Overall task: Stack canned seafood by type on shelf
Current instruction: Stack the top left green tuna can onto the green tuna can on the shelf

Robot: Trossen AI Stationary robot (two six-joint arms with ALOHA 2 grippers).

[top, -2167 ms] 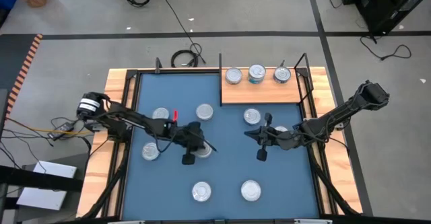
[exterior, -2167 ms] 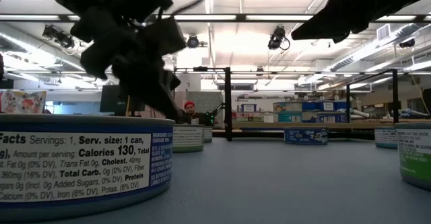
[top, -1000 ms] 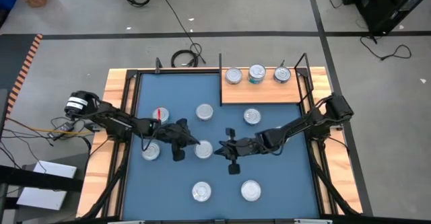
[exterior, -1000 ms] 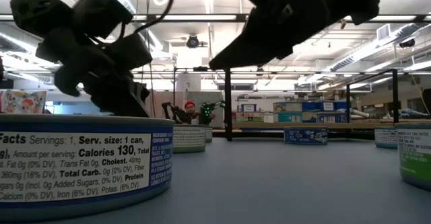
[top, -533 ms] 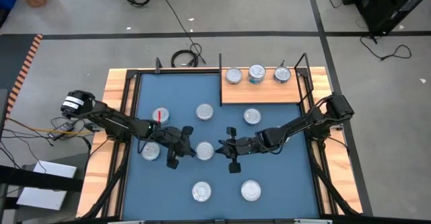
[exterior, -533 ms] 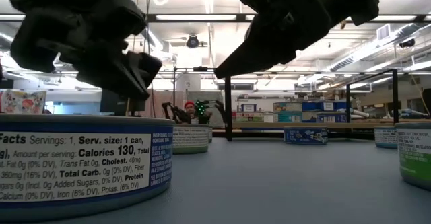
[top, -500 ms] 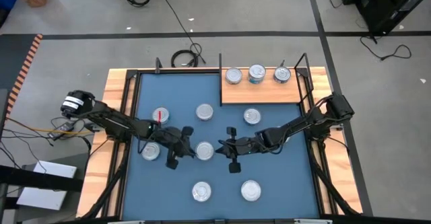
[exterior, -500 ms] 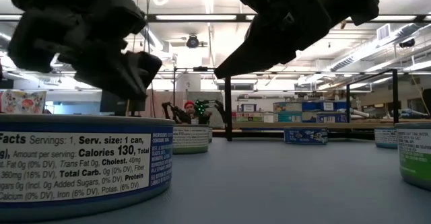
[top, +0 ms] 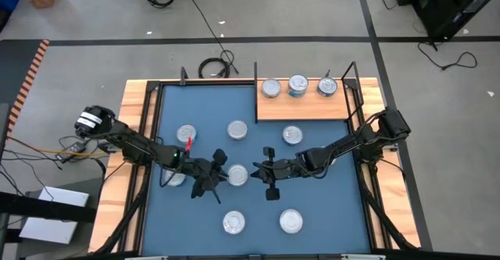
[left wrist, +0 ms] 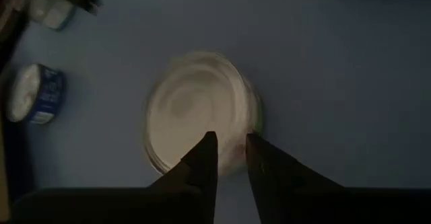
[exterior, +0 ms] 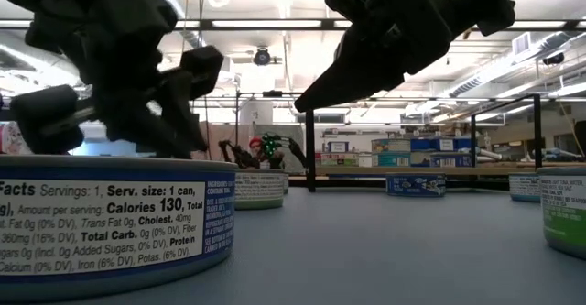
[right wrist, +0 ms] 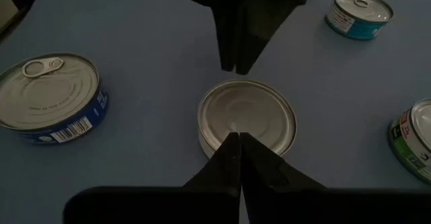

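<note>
**Two claws meet over one tin at mid-mat**

Both arms reach inward over the blue mat (top: 312, 213) that covers the bench, and their tips face each other across a single tin (top: 237, 175) lying bare-lid-up near the middle.

The left claw (top: 217, 176) sits at that tin's left edge. From its wrist camera its fingers (left wrist: 202, 160) stand a narrow gap apart over the tin's rim (left wrist: 202, 116); they grip nothing. Whether a fingertip actually touches the lid is hard to judge, since that picture is dim.

The right claw (top: 256, 169) points at the same tin from the other side. Its fingers (right wrist: 232, 158) are pressed together into one point just above the near rim of the lid (right wrist: 247, 116), holding nothing.

The shelf (top: 303, 108) lies at the far edge of the mat, right of centre, with three tins (top: 298, 86) in a row along its back edge, each standing singly.

Loose tins on the mat: two (top: 237, 130) side by side beyond the left claw, one (top: 292, 136) just in front of the shelf, two (top: 291, 222) along the near edge, and one (top: 173, 178) largely hidden under the left arm. In the low view, a near tin (exterior: 114, 223) shows a blue-and-white nutrition label.
</note>
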